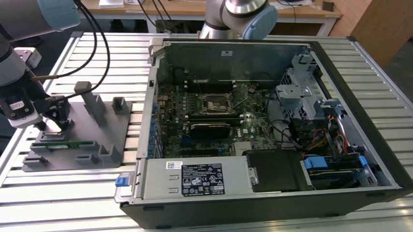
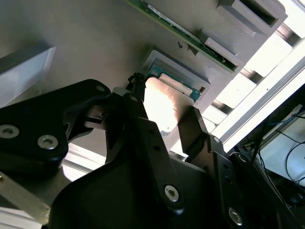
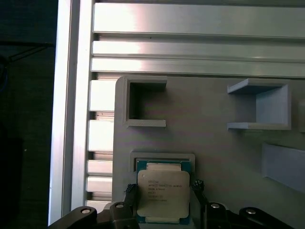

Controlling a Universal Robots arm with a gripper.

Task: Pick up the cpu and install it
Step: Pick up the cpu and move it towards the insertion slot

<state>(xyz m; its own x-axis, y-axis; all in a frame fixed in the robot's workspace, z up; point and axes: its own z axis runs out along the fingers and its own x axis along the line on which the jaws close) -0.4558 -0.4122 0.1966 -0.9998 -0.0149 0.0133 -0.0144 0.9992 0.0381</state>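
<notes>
The cpu point(image 3: 163, 193) is a flat square chip with a shiny silver top. It lies in a shallow framed pocket of the grey tray point(image 3: 214, 157). In the second wrist view the cpu point(image 2: 164, 102) glares bright between two black fingers. My gripper point(image 3: 163, 188) is open and straddles the chip, with one fingertip point(image 3: 129, 190) close at each of two opposite edges. In the exterior view the gripper point(image 1: 55, 123) hangs low over the tray point(image 1: 77, 157) at the exterior view's left. The open computer case point(image 1: 258, 121) holds the motherboard with its empty cpu socket point(image 1: 216, 102).
A long green memory stick point(image 1: 61, 143) lies in the tray close to the gripper, and upright grey blocks point(image 1: 90, 104) stand behind it. The tray and case rest on a slatted aluminium table point(image 1: 65, 193). A second arm's base point(image 1: 239, 17) stands beyond the case.
</notes>
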